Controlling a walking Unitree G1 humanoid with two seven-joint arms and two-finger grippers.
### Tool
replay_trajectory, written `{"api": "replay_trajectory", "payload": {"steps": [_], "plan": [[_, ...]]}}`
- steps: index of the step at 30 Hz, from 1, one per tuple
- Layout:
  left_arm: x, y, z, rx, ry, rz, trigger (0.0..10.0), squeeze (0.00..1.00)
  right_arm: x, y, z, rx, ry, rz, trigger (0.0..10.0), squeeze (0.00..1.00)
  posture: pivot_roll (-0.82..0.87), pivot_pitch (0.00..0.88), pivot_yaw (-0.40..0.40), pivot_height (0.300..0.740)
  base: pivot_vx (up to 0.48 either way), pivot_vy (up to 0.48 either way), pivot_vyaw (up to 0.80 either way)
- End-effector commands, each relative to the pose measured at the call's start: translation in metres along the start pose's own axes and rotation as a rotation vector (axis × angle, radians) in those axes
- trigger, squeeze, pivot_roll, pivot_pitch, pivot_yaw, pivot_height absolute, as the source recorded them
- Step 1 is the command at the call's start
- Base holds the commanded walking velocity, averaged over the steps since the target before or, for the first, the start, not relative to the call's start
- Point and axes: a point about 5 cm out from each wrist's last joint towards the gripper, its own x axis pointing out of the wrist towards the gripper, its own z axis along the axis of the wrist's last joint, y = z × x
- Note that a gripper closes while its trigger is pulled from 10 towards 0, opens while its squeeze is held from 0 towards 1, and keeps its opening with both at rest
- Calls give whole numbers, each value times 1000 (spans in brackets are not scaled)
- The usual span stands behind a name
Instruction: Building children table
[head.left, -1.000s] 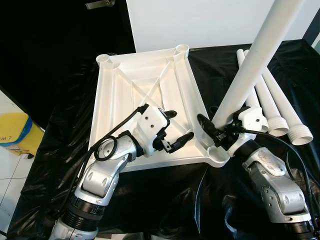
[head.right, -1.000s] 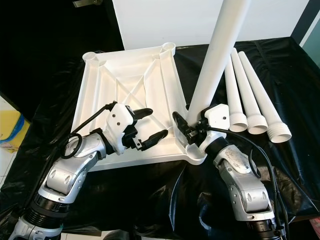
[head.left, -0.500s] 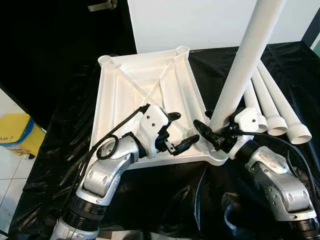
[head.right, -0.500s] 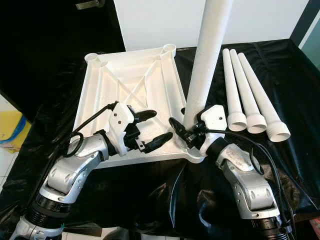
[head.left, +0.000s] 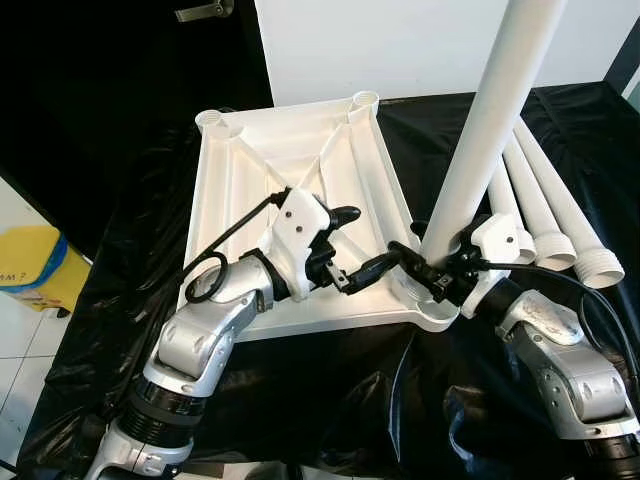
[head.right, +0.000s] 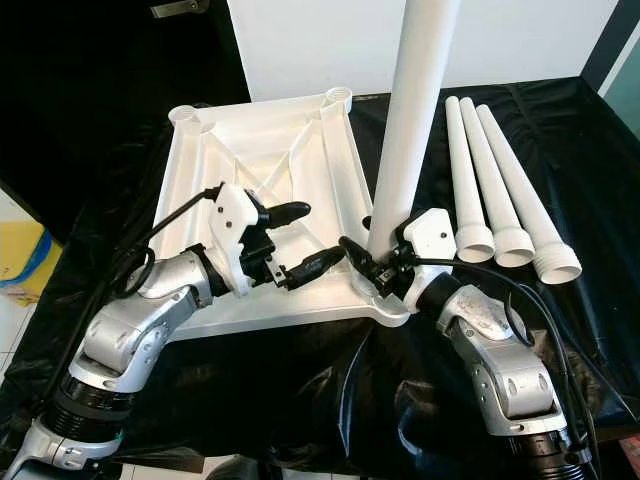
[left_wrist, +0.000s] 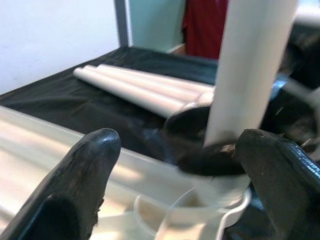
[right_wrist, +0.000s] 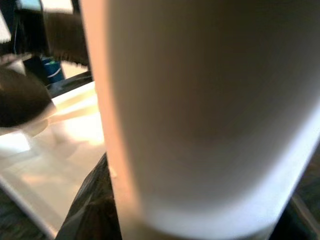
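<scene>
The white tabletop (head.left: 250, 170) lies upside down on the black-covered surface, with round sockets at its corners. My right gripper (head.left: 432, 268) is shut on the lower end of a long white table leg (head.left: 490, 120), which stands almost upright at the near right corner socket (left_wrist: 215, 200). My left gripper (head.left: 365, 240) is open above the tabletop's near right part, one finger (left_wrist: 80, 180) on each side of its view toward the leg (left_wrist: 250, 65). The leg (right_wrist: 200, 110) sits very close in the right wrist view.
Three more white legs (head.left: 545, 200) lie side by side on the black cover to the right of the tabletop. A yellow bin (head.left: 35, 265) stands on the floor at the far left. A white panel (head.left: 400, 40) rises behind the table.
My left gripper has moved right, closer to the base of the leg. The leg stands more upright than a second ago, still held by my right gripper.
</scene>
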Motion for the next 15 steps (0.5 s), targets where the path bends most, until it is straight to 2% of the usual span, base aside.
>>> {"api": "replay_trajectory", "payload": {"steps": [1,3,8,11,15], "plan": [[-4,-9,11,-15,-30,-215,10000,0,-2,3,-3,16,20,37,10000,0,-78,106,66,740,0,0,0],[-6,-13,23,-62,-78,-299,10000,0,-4,5,-5,23,41,84,10000,0,-76,106,63,740,0,0,0],[-6,-16,30,-76,-105,-352,10000,0,-4,8,-6,35,56,133,10000,0,-75,107,61,740,0,0,0],[-4,-19,39,-92,-137,-429,10000,0,-4,16,-6,50,85,251,10000,0,-74,106,57,740,0,0,0],[-3,-20,41,-95,-141,-444,10000,0,-3,18,-6,51,91,280,10000,0,-74,106,57,740,0,0,0]]}}
